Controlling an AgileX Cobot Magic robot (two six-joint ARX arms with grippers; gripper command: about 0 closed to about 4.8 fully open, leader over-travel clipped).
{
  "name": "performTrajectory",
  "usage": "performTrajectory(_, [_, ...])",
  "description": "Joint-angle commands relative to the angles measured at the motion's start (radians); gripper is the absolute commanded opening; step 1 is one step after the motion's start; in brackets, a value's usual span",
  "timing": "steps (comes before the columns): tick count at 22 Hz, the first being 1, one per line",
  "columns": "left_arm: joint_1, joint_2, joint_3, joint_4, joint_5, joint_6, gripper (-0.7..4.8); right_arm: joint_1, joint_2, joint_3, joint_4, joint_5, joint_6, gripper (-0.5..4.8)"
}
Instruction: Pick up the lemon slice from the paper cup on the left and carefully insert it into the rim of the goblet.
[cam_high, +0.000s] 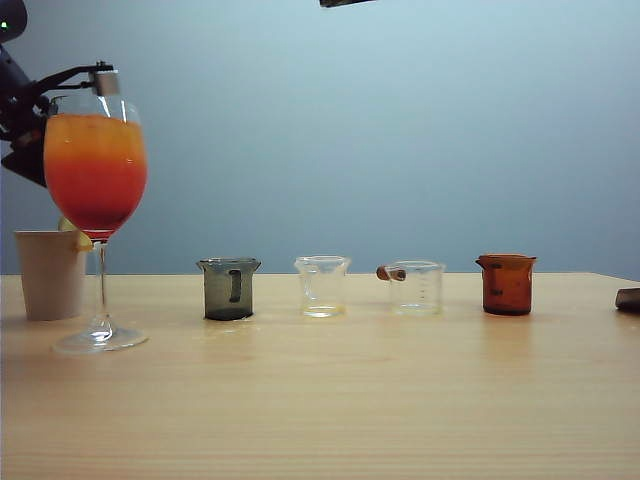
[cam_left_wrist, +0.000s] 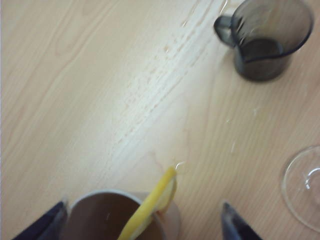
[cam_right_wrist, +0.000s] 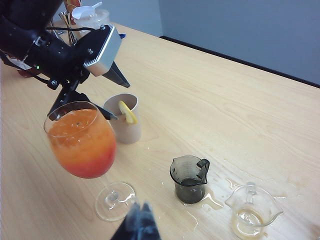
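The left gripper (cam_right_wrist: 112, 95) hung wide open just above the paper cup (cam_right_wrist: 126, 120), holding nothing, and the lemon slice (cam_left_wrist: 149, 207) leaned on that cup's rim. The right gripper (cam_right_wrist: 141, 226) hung near the goblet (cam_right_wrist: 86, 145); it was shut. The wooden table (cam_high: 400, 400) had wet spots by the grey beaker (cam_right_wrist: 189, 177), and the wall (cam_high: 400, 130) was plain blue-grey.

Left hand (cam_right_wrist: 102, 95) seen at far left of exterior view, raised, angled downward, two dark fingers (cam_left_wrist: 47, 225) spread wide, nothing clamped between them. Right hand (cam_right_wrist: 140, 225) seen only as blurred dark tips in own wrist view and a dark tip at top edge of exterior view; shut.
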Motion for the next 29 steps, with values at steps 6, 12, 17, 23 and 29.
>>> performTrajectory(6, [0.002, 0.016, 0.002, 0.016, -0.013, 0.001, 3.6, 0.001, -0.003, 0.007, 0.017, 0.002, -0.004, -0.02])
performTrajectory(12, [0.002, 0.018, 0.002, 0.006, -0.008, -0.005, 2.98, -0.025, -0.003, 0.007, 0.011, 0.002, -0.039, -0.01])
performTrajectory(17, [0.002, 0.026, 0.002, -0.004, -0.009, -0.005, 2.72, -0.038, -0.003, 0.007, 0.014, 0.002, -0.038, -0.01])
performTrajectory(23, [0.002, 0.031, 0.002, -0.002, -0.009, -0.005, 1.88, -0.036, -0.003, 0.007, 0.019, -0.002, -0.037, -0.01])
performTrajectory(29, [0.002, 0.032, 0.002, -0.005, -0.011, -0.005, -0.06, -0.035, -0.003, 0.007, 0.045, -0.065, -0.038, -0.02])
